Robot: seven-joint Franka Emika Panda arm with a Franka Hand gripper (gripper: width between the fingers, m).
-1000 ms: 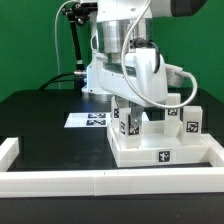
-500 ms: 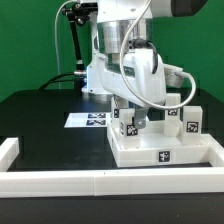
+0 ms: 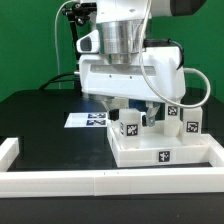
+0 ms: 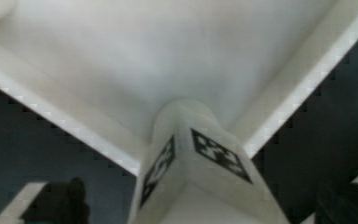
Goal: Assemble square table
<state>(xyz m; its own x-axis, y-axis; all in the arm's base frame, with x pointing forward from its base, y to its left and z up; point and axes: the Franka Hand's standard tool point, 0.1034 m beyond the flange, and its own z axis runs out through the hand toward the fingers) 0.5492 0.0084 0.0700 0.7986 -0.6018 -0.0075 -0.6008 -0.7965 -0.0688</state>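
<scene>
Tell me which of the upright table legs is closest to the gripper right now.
The leg toward the exterior view's left, directly below the open gripper; the other legs stand farther toward the right.

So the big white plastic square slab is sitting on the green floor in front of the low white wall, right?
Not quite. In the exterior view the big white plastic square slab sits on the black tabletop, not a green floor. It is just behind the low white wall.

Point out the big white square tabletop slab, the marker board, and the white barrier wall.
Large white plastic square tabletop slab (image 3: 160, 155), exterior view, front wall by its marker tag.
Flat white marker board (image 3: 88, 120), exterior view, printed top face.
Long low white barrier wall (image 3: 60, 181), exterior view, front segment's top.
</scene>
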